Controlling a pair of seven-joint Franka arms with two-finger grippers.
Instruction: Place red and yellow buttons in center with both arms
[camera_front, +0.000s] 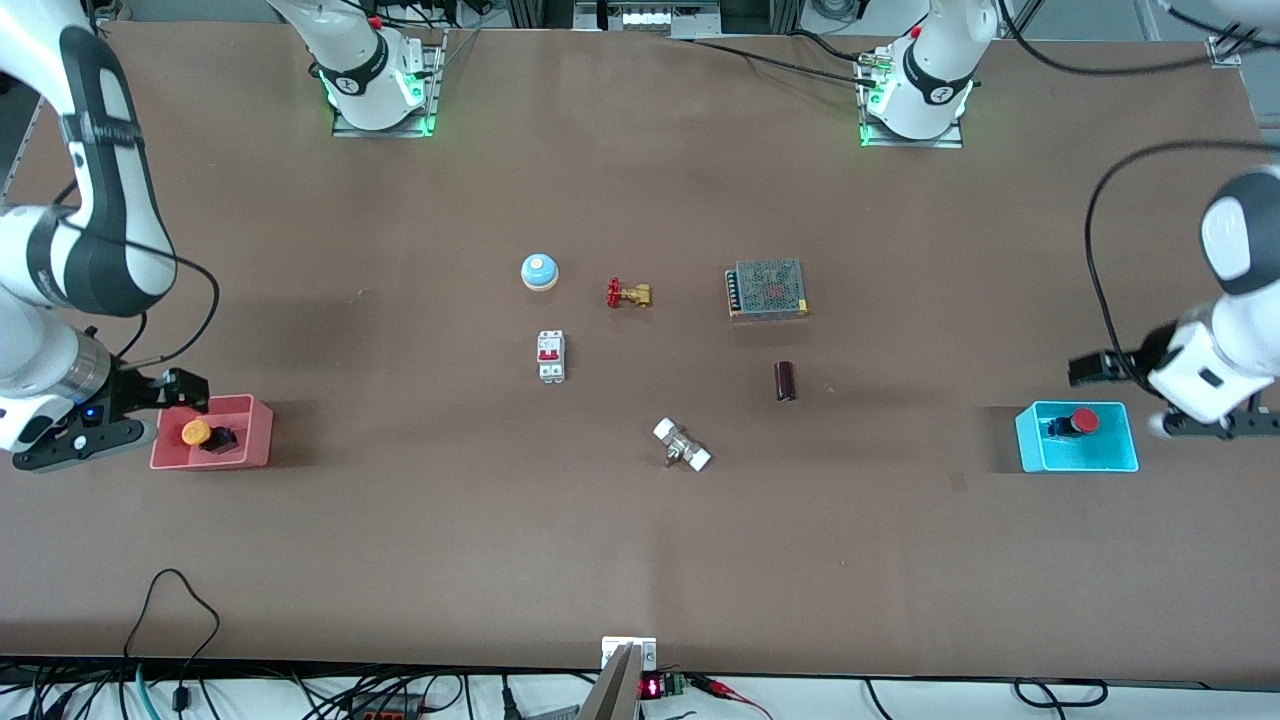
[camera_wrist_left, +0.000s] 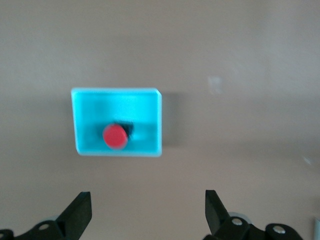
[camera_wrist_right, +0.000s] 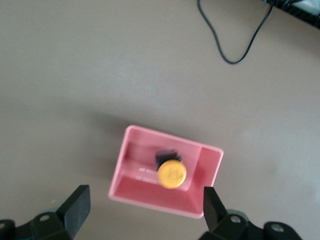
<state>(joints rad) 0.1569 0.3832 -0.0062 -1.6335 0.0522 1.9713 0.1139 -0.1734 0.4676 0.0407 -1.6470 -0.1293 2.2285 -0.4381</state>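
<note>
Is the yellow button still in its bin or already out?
In. The yellow button lies inside the pink bin; the right gripper, open, is over the bin's edge.

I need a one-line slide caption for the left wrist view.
Open left gripper above the table, near the cyan bin holding the red button.

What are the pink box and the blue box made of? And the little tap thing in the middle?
The pink box and the blue box look like smooth plastic: flat even color, thin molded walls, a slight sheen. The tap looks like brass, since its body is shiny gold, with a red handle that could be painted metal or plastic.
</note>
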